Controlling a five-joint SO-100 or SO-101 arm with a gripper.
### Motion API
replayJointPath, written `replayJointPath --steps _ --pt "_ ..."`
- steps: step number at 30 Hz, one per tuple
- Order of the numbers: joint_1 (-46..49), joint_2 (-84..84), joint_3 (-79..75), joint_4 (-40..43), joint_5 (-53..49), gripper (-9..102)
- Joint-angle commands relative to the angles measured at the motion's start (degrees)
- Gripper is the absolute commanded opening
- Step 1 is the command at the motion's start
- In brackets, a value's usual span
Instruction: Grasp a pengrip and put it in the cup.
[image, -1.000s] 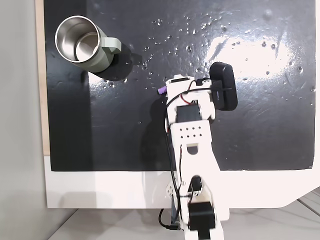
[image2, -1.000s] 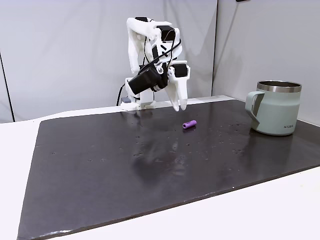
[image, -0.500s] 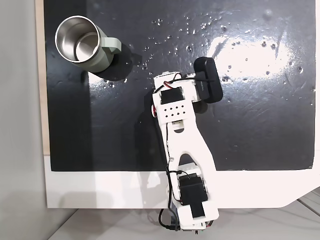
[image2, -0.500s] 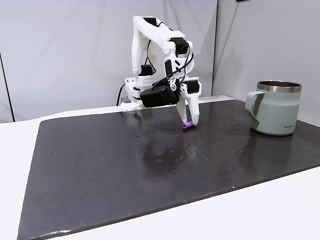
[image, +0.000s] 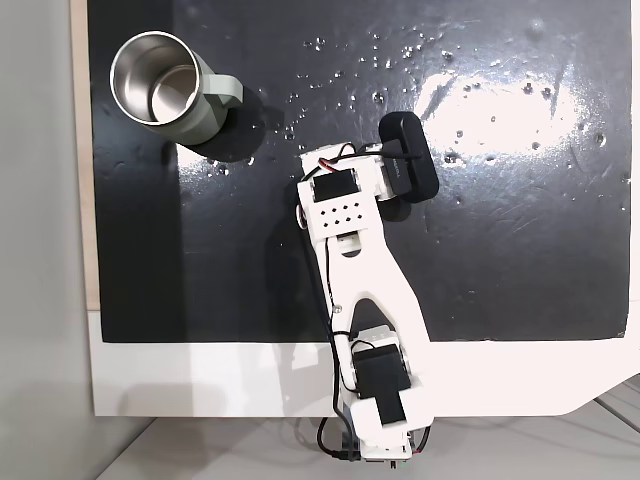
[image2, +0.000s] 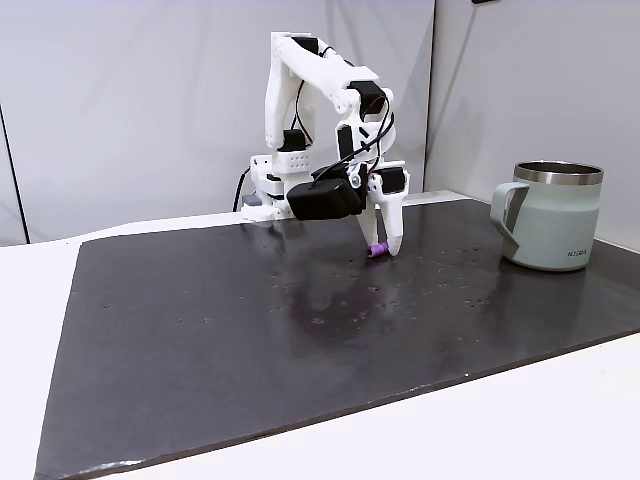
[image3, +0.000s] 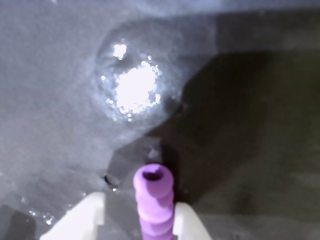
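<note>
— Where's the grip?

— Between my white two-finger gripper (image3: 139, 220), on the black mat (image2: 250, 330) — the small light-purple ribbed pengrip (image3: 154, 202), long axis along the fingers. Jaws straddling (not visibly clamped).

— Cup?

— Sage-green steel-lined mug (image2: 550, 215), well beyond.

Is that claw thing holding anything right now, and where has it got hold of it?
Not clearly. The gripper straddles the pengrip around its middle, with a gap on one side. The pengrip lies on the mat.
</note>
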Motion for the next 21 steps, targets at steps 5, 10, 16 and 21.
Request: replayJointPath --steps 5,10,16,21 --pt "0.62 -0.88 -3.87 2.02 1.49 11" --pt "1.49 -0.62 -3.34 2.2 1.23 4" --pt "1.41 1.76 -2.2 2.02 1.14 0" --pt "0.09 8.09 -7.91 8.96 0.44 0"
